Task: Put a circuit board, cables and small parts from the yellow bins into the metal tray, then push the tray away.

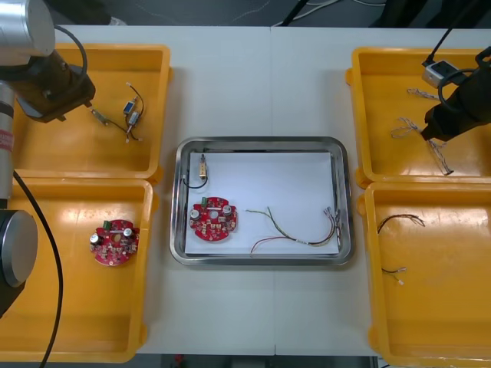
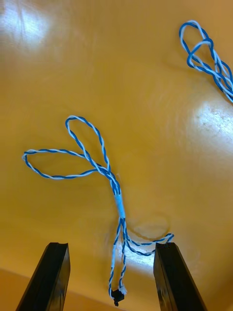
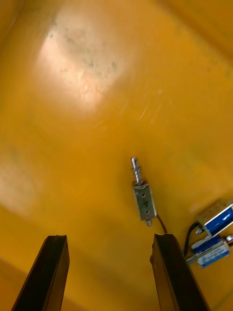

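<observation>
- While low over the floor of the far right yellow plastic bin (image 1: 383, 92), holding nothing: right gripper (image 2: 110, 248) wide open, black fingers (image 2: 53, 277) set well apart.
- Between those fingers: tail end of a twisted blue and white cable (image 2: 116, 204), flat on the bin floor, small black tip nearest the wrist.
- Long axis of that cable: running straight away from the gripper, bound stem about midway between the fingers, two loops spreading out beyond the fingertips.
- Closing line of the fingers crossing the stem roughly square-on. Judged a fair set for a pinch: straight drop, then close, no turn of the wrist called for.
- Second blue and white cable (image 2: 208, 53) farther off, well apart. Little chance of catching it, by the look.
- Left gripper (image 3: 109, 238) down in the far left yellow bin (image 1: 77, 149), also wide and empty. Small oblong metal part (image 3: 144, 199) just beyond the fingertips, nearer one finger than the other, long axis pointing roughly away.
- Shiny metal tray with white inside (image 1: 261, 142) between the bins, on the robot's left of the right gripper and nearer the robot, already carrying a round red circuit board (image 1: 214, 218), a red and yellow cable (image 1: 299, 234) and a small metal part on a black lead (image 1: 201, 165).
</observation>
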Available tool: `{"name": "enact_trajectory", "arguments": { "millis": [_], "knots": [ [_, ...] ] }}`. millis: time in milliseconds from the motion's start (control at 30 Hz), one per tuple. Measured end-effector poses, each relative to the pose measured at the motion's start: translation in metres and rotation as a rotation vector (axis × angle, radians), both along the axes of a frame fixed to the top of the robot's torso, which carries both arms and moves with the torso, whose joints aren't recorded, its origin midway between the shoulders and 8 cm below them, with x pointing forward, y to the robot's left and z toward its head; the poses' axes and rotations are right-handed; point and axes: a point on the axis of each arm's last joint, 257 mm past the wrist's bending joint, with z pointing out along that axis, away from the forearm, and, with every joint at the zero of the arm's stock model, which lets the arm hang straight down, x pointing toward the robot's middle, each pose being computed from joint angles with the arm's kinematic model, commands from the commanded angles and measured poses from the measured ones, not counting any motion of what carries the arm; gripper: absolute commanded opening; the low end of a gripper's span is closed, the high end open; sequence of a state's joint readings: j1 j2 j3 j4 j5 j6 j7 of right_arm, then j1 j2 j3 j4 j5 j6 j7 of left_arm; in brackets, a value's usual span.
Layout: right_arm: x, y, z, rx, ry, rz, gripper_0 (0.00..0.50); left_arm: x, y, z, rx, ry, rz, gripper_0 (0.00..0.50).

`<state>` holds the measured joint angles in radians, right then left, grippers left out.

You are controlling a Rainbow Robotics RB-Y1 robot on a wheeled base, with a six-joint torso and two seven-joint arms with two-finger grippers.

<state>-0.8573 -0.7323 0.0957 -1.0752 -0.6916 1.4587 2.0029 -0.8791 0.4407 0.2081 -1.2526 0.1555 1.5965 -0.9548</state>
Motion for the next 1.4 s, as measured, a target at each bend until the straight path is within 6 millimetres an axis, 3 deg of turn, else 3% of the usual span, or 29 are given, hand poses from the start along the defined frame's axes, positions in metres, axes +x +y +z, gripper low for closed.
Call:
{"name": "enact_trajectory", "arguments": {
  "millis": [300, 933, 1400],
  "knots": [
    [0.004, 0.006, 0.002, -0.105, -0.003, 0.178, 0.500, 0.022, 0.001, 0.003, -0.136, -0.102, 0.190, 0.500],
    [0.009, -0.016, -0.018, -0.095, 0.038, 0.110, 0.500, 0.036, -0.004, -0.014, -0.133, -0.116, 0.173, 0.500],
    [0.009, -0.017, -0.031, -0.125, 0.057, 0.121, 0.500, 0.037, -0.020, -0.021, -0.130, -0.105, 0.168, 0.500]
  ]
}}
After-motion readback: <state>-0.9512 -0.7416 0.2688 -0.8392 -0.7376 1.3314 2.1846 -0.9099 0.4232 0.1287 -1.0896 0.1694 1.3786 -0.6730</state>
